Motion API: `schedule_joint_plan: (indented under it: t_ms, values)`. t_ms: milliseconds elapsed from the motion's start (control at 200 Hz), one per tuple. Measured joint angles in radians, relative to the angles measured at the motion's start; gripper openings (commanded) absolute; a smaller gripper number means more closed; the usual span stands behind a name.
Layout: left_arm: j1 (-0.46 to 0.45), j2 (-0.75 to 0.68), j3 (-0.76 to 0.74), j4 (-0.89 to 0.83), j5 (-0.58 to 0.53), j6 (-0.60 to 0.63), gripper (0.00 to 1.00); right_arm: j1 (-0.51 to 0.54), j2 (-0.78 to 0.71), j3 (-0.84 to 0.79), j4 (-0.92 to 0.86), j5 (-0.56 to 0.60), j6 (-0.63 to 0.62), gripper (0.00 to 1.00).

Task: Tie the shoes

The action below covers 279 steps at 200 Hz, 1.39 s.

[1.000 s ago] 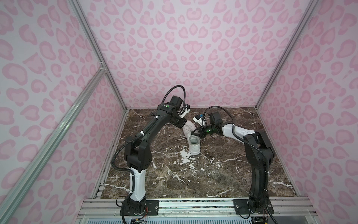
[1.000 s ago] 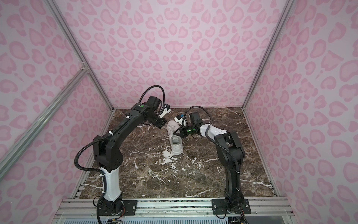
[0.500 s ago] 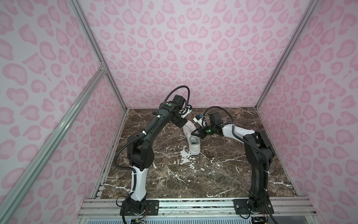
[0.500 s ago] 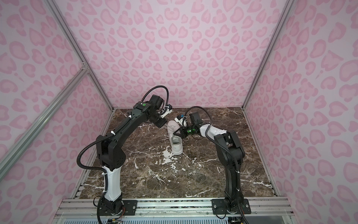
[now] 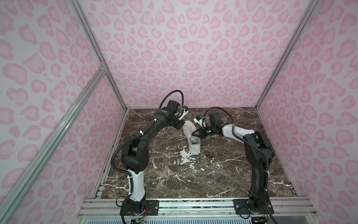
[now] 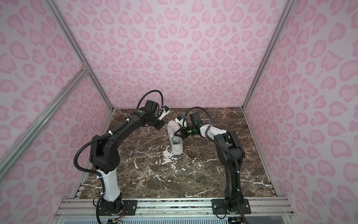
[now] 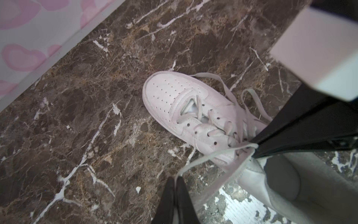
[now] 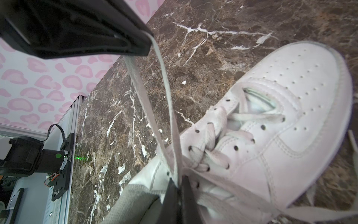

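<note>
Shoe (image 5: 194, 146) sits just below the middle of the frame in both top views. It stands flat on its sole on the marble top (image 5: 193, 184), toe toward the upper edge and heel toward the lower. It is a single white low-top. In the wrist views I see the eyelets only partly threaded, with the tongue gap open near the toe.

My left gripper (image 5: 180, 126) comes in from the upper left of the shoe. My right gripper (image 5: 193, 134) reaches in from the right and hangs over the shoe's collar.

In the left wrist view the left gripper (image 7: 175, 179) has its fingers pressed nearly together, pinching the lace (image 7: 213, 155) at the very tips. In the right wrist view the right gripper (image 8: 177, 181) is clenched on the same lace (image 8: 167, 93) close above the top eyelets. Two strands run taut from there to the left gripper's tip, clear of the marble. More lace lies slack on the marble beside the shoe.
</note>
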Motion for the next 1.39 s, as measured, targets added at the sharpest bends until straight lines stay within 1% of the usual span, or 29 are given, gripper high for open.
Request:
schedule_joint_plan:
  t_ms: [50,155,175,265,370,485,625,750,870,985,1150,1320,1395]
  values:
    - [0.01,0.0,-0.006,0.021,0.023,-0.006,0.28,0.0,0.0,0.003,-0.006,0.0,-0.001,0.03]
    - [0.034,0.009,-0.012,0.057,0.07,-0.036,0.35,0.0,0.0,0.007,-0.016,0.003,-0.004,0.03]
    - [0.04,0.013,-0.012,0.063,0.077,-0.043,0.41,0.0,0.0,0.008,-0.017,0.003,-0.006,0.03]
    - [0.062,0.023,-0.016,0.074,0.103,-0.08,0.51,0.0,0.0,0.009,-0.021,0.003,-0.007,0.03]
    - [0.078,0.007,-0.071,0.118,0.132,-0.111,0.57,0.001,0.0,0.014,-0.027,0.005,-0.008,0.03]
    - [0.101,-0.072,-0.209,0.19,0.185,-0.153,0.6,0.002,0.0,0.015,-0.03,0.007,-0.01,0.03]
    - [0.144,-0.17,-0.361,0.314,0.266,-0.211,0.6,0.004,0.0,0.015,-0.031,0.007,-0.013,0.03]
    - [0.134,-0.202,-0.459,0.377,0.352,-0.23,0.56,0.006,0.003,0.02,-0.038,0.007,-0.018,0.03]
    - [0.122,-0.202,-0.523,0.419,0.411,-0.243,0.56,0.007,0.008,0.029,-0.048,0.006,-0.018,0.03]
    - [0.111,-0.183,-0.538,0.455,0.449,-0.257,0.55,0.007,0.01,0.032,-0.052,0.006,-0.018,0.03]
    - [0.089,-0.121,-0.539,0.495,0.503,-0.283,0.54,0.007,0.011,0.034,-0.059,0.006,-0.024,0.03]
    - [0.079,-0.07,-0.53,0.514,0.537,-0.299,0.48,0.007,0.011,0.035,-0.062,0.006,-0.024,0.03]
    - [0.079,-0.062,-0.522,0.524,0.544,-0.303,0.43,0.007,0.012,0.037,-0.066,0.006,-0.025,0.02]
